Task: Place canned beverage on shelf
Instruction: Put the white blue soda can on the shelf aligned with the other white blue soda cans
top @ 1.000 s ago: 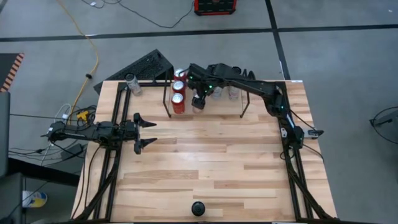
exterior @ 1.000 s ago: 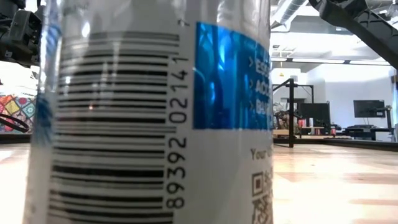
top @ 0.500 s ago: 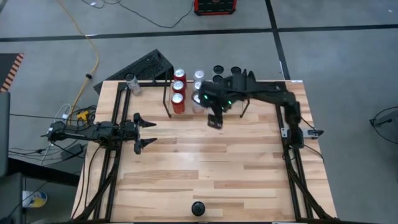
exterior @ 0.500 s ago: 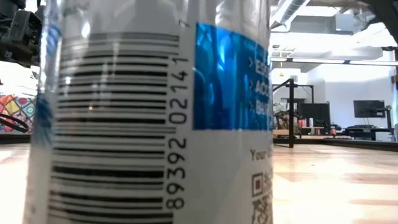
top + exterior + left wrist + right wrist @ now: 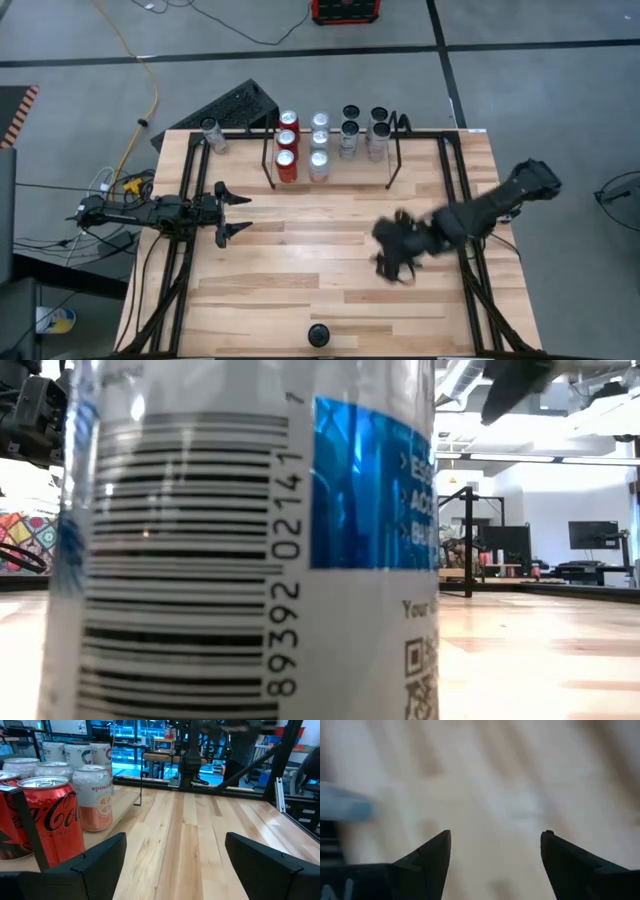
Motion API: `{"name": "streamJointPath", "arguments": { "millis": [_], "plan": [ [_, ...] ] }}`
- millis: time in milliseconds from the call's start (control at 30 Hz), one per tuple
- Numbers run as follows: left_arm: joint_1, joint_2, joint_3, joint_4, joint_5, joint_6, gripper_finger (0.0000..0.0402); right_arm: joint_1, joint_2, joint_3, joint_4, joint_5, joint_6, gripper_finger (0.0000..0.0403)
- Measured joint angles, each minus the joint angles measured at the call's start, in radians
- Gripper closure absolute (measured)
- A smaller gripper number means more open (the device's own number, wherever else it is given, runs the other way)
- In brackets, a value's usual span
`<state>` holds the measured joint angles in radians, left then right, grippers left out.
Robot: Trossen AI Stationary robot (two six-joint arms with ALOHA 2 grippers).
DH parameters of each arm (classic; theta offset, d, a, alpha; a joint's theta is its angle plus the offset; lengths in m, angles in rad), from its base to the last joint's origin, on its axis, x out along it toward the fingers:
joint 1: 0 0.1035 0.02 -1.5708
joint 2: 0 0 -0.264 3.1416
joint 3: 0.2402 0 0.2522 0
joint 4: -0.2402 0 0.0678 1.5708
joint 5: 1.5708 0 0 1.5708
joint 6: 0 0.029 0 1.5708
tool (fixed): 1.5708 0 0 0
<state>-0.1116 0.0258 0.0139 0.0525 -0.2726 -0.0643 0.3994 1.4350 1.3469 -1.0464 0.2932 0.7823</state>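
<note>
The black wire shelf (image 5: 271,160) stands at the table's far edge and holds several upright cans in rows: red ones (image 5: 287,162), silver ones (image 5: 318,163) and darker ones (image 5: 348,132). The left wrist view shows a red can (image 5: 47,820) and a pale can (image 5: 95,797) on their bases, behind a shelf rod (image 5: 31,832). My right gripper (image 5: 395,255) is open and empty above the table's middle right, well clear of the shelf; its own view (image 5: 495,855) shows only blurred wood. My left gripper (image 5: 230,213) is open and empty at the left, its fingers (image 5: 100,857) pointing right, across the bare table in front of the shelf.
A lone silver can (image 5: 211,135) stands at the table's far left corner, outside the shelf. Another can (image 5: 318,335) stands at the near edge, where it fills the low view (image 5: 250,560). Black arm rails (image 5: 455,190) run along both sides. Bare wood lies between shelf and near edge.
My right gripper has drawn back from the front of the shelf's silver row, moving fast toward the table's near right. The front silver can it had covered stays upright in the shelf.
</note>
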Motion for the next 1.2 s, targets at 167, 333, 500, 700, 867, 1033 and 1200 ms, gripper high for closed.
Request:
{"name": "streamJointPath", "arguments": {
  "millis": [167,333,500,700,867,1033,1200],
  "plan": [
    [0.0,0.0,0.0,0.0,0.0,0.0,0.0074,0.205,-0.047,-0.274,0.574,0.111,0.083,0.0122],
    [0.0,0.0,0.0,0.0,0.0,0.0,0.0074,0.322,0.028,-0.346,0.896,0.209,0.007,0.0122],
    [0.0,0.0,0.0,0.0,0.0,0.0,0.0074,0.37,0.129,-0.344,1.078,0.315,-0.077,0.0122],
    [0.0,0.0,0.0,0.0,0.0,0.0,0.0074,0.352,0.238,-0.345,1.285,0.36,-0.22,0.0122],
    [0.0,0.0,0.0,0.0,0.0,0.0,0.0074,0.307,0.284,-0.294,1.329,0.307,-0.259,0.0121],
    [0.0,0.0,0.0,0.0,0.0,0.0,0.0074,0.291,0.279,-0.211,1.318,0.207,-0.321,0.0121],
    [0.0,0.0,0.0,0.0,0.0,0.0,0.0074,0.278,0.279,-0.14,1.317,0.125,-0.369,0.0121]
  ]
}}
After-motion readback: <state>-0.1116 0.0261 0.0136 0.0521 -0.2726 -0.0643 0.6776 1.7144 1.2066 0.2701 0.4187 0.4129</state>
